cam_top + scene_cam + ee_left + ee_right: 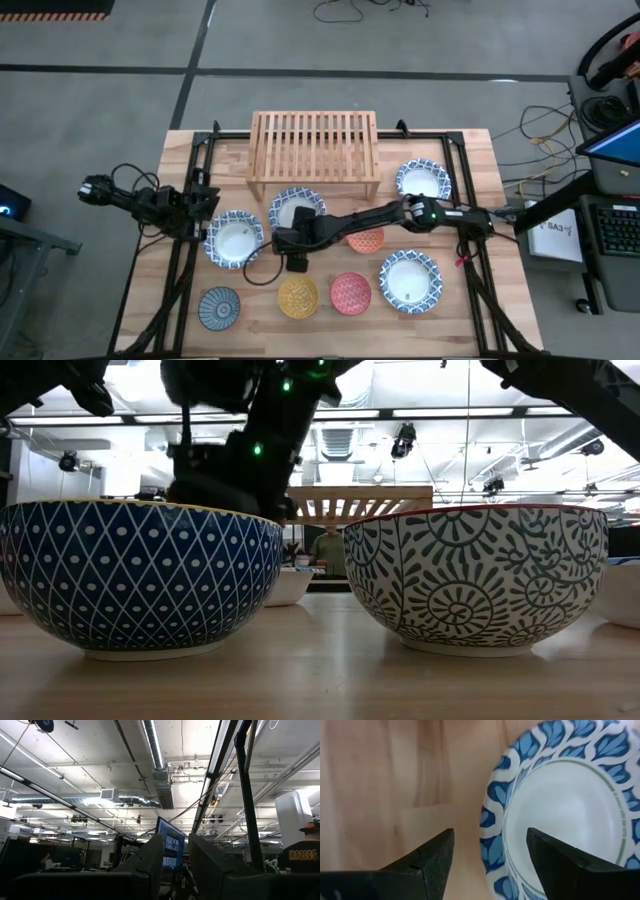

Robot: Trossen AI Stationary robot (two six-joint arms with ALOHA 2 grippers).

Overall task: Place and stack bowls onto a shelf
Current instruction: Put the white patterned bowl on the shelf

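The light-wood shelf [315, 145] stands at the table's far middle. Four white blue-rimmed bowls rest on the table [233, 238] [297, 210] [423, 180] [410, 280]. The small grey-blue [220, 307], yellow [298, 296] and red [350, 293] bowls line the near side; my right arm partly covers the orange one [365, 240]. My right gripper [285, 240] [490, 832] points down, open, one finger on each side of the rim [492, 835] of the white bowl in front of the shelf, without visible touch. My left gripper [176, 852] is open at the table's left edge, aimed at the ceiling.
In the low view the yellow-rimmed bowl [140, 575] and the red-rimmed bowl [475, 575] fill the foreground, with the shelf [360, 500] behind them. Black frame rails [190, 250] run along both table sides. A person [305, 855] stands beyond the table.
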